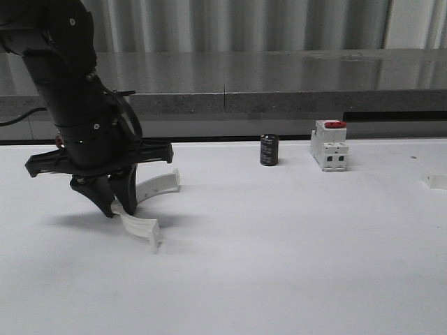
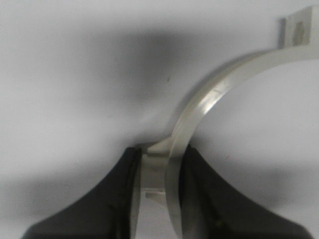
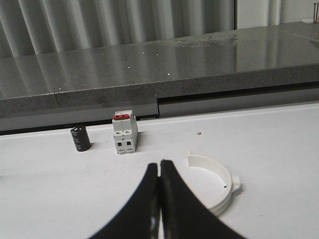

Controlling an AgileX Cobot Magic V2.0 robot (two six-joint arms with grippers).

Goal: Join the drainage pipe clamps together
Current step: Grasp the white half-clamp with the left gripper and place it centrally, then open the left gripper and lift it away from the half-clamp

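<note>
Two arms, two half-rings, one table; your entries run from largest to smallest.

1. White table: lies under both pincers and bears every loose item.
2. Left pincer: points down at the table with its fingers pinching the first half-ring. In your left wrist view the black fingers press the white band from both sides, and the arc curves away from the pincer to a flat end tab.
3. Right pincer: fingers pressed together, nothing between them.
4. Second half-ring: lies flat on the table well beyond and below the right pincer's tips, on their right, apart from them. It is well apart from the left pincer, at the front view's right edge.
5. White breaker with red top: upright, beyond the right pincer and slightly left; far right of the left pincer.
6. Black cylinder: upright, just left of the breaker.
</note>
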